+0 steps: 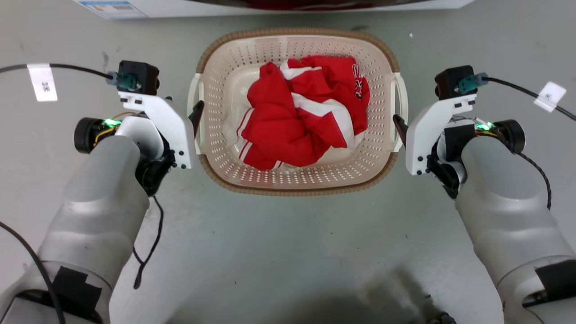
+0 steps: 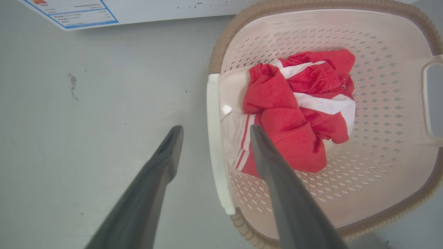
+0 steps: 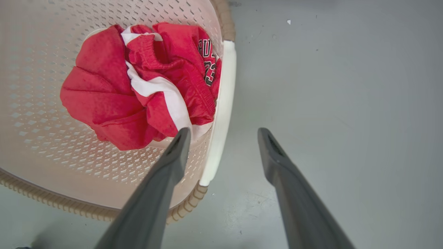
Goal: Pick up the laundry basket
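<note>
- The laundry basket (image 1: 297,190) stands on the grey floor (image 1: 288,252), toward 12 o'clock in the head view. A heap of red and white clothes (image 1: 301,117) lies in it.
- Handling, as a judgement: the thin, holed plastic looks light and somewhat springy, and the small load adds little weight. The walls would likely flex if squeezed. The smooth plastic may slip in a weak pinch.
- The best hold looks to be the two white side bars: the left handle (image 2: 216,145) at the basket's 9 o'clock and the right handle (image 3: 221,110) at its 3 o'clock. Lifting both together should keep it level.
- The left gripper (image 2: 215,129) has its fingers apart and holds nothing. One finger is over the floor and the other over the basket's inside, with the handle bar between them.
- The right gripper (image 3: 224,131) is likewise spread and empty, astride its handle in the same way.
- I cannot tell whether either gripper touches its handle.
</note>
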Controlling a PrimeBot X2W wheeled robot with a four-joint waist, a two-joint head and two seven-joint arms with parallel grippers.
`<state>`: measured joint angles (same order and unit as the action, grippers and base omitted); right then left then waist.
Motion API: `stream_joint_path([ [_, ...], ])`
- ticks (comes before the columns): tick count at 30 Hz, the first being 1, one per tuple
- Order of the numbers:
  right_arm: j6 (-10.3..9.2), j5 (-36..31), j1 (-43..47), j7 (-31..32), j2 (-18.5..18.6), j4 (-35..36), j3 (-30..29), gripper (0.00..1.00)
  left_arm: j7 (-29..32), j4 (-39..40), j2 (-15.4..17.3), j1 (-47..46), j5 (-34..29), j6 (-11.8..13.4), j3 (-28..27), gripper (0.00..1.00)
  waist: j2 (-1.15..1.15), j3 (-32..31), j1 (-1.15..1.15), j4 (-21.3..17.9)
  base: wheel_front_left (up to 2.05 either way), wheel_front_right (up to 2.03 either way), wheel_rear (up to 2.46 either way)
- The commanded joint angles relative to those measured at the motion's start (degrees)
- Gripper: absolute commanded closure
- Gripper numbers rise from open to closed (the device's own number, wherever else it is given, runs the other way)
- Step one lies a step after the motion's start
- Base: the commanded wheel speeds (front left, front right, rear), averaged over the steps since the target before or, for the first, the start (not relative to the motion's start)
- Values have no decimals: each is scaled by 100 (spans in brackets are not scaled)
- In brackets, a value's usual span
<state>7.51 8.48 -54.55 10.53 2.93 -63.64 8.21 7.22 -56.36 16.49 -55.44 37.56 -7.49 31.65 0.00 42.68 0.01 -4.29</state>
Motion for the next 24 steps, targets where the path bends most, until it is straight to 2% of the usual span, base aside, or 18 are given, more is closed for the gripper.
stream_joint_path([
  [1,-4,67,-162,-41,-8,-111,69,0,26,-59,59,-110,71,4,98,0,0,127,-1,-36,0,0,0],
  [7,-4,411,-414,-134,-11,-435,451,0,100,-215,97,-340,375,4,553,0,0,375,-1,-72,0,0,0],
  [18,-4,1133,-692,-243,-10,-586,1100,0,207,-403,97,-694,934,3,1141,0,0,713,-1,-51,0,0,0],
  [19,-4,1192,-711,-258,-8,-607,1128,11,207,-415,78,-722,974,3,1181,0,0,726,-1,-41,0,0,0],
  [20,-4,1290,-704,-298,-9,-611,1152,56,224,-429,52,-745,1027,3,1215,0,0,733,-1,-25,0,0,0],
  [21,-4,1313,-713,-346,-11,-625,1189,72,174,-434,42,-773,1061,3,1248,46,0,738,-1,-15,0,0,0],
  [22,-4,1376,-728,-394,-10,-646,1215,100,190,-441,25,-777,1106,3,1307,80,0,739,-1,-10,0,0,0],
  [23,-4,1495,-697,-362,-8,-646,1256,100,283,-444,-17,-751,1173,3,1377,100,0,737,-1,3,0,0,0],
  [24,-2,1565,-671,-348,-12,-633,1324,100,323,-423,-18,-751,1205,3,1441,100,0,732,-1,16,0,0,0],
])
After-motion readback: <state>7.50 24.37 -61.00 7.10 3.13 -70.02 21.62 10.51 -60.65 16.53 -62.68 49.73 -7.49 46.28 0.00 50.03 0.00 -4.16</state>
